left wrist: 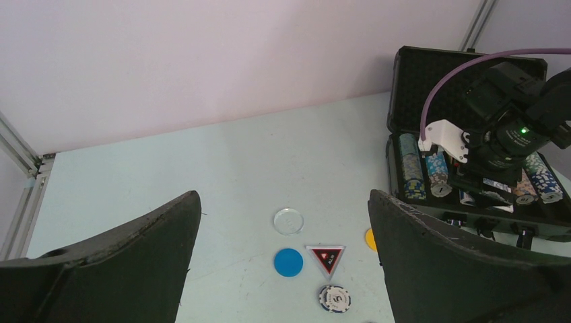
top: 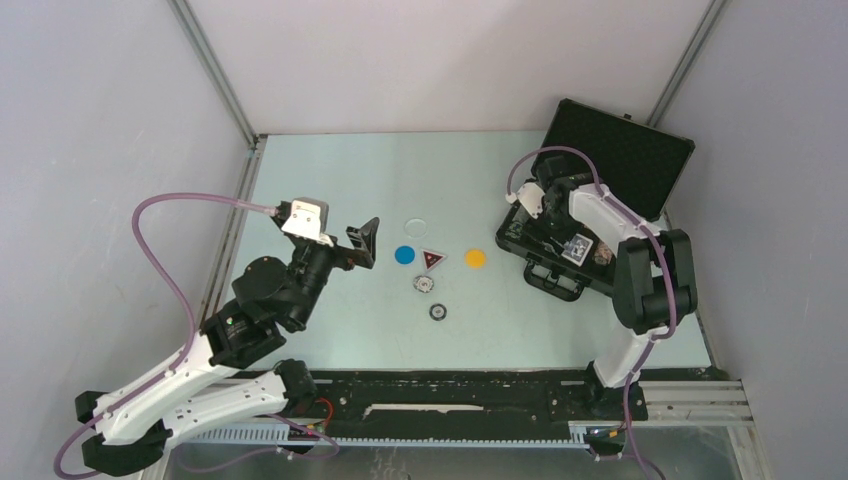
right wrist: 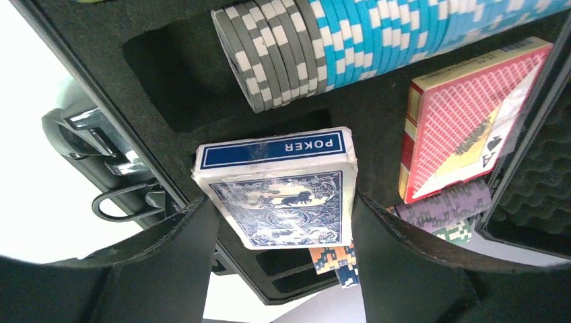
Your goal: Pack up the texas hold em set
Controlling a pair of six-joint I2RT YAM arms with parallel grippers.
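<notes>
The black foam-lined case [top: 622, 150] stands open at the right of the table, with rows of striped chips [right wrist: 377, 37] and a red card deck [right wrist: 464, 118] in its slots. Over the case, my right gripper [right wrist: 281, 200] is shut on the blue card deck [right wrist: 279, 185], tilted above an empty slot. At the table's middle lie a clear disc [left wrist: 288, 221], a blue disc [left wrist: 288, 262], a red triangle [left wrist: 326, 258], an orange disc [top: 475, 258] and a striped chip [left wrist: 334, 298]. My left gripper [left wrist: 284, 195] hangs open just left of them, holding nothing.
A second dark chip [top: 438, 312] lies nearest the arms. The case's metal latches [right wrist: 101, 141] stick out over its front wall. The case lid [left wrist: 464, 67] leans back toward the rear right corner. Walls and frame posts [top: 215, 75] close in the table.
</notes>
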